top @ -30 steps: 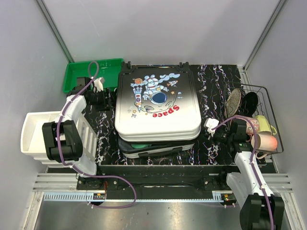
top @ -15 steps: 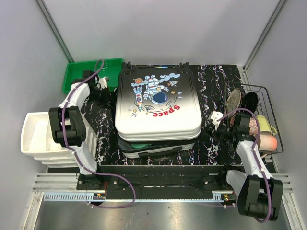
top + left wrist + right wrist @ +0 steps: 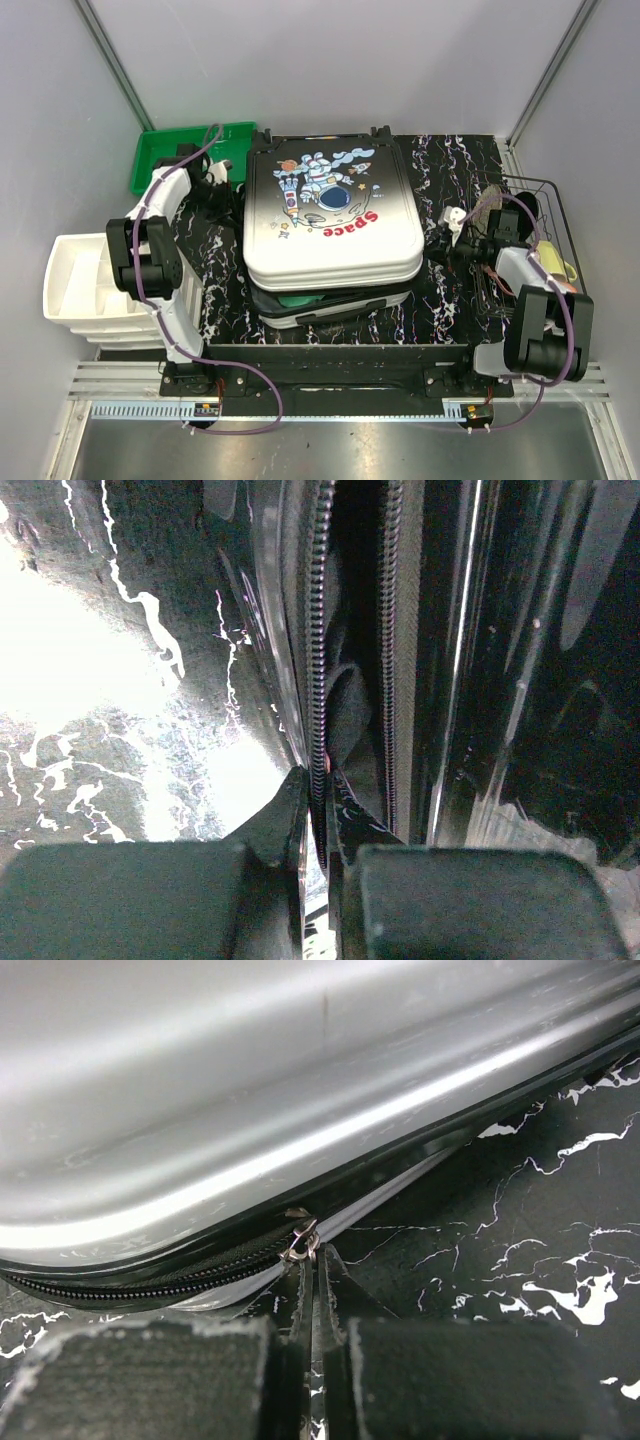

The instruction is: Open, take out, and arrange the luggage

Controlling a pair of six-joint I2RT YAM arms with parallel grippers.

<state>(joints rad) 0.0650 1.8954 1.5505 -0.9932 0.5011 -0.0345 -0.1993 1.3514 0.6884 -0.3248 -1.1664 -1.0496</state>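
The luggage (image 3: pixel 325 215), white fading to black with an astronaut and "Space" print, lies flat in the middle of the table. Its lid is slightly raised at the front, and something green (image 3: pixel 295 298) shows in the gap. At the luggage's left side, my left gripper (image 3: pixel 230 198) is shut on the lid's zipper edge (image 3: pixel 320 630), with the teeth pinched between the fingers (image 3: pixel 290 815). On the right side, my right gripper (image 3: pixel 438 256) is shut on the metal zipper pull (image 3: pixel 300 1242), just under the grey shell (image 3: pixel 300 1080).
A green plastic bin (image 3: pixel 185 155) stands at the back left, and a white drawer unit (image 3: pixel 80 285) sits left of the left arm. At the right edge, a wire basket (image 3: pixel 553 195) holds plates and cups close behind my right arm.
My left gripper has shut on the luggage's left zipper edge. My right arm has drawn back along the right side, still shut, and the front gap under the lid has widened slightly.
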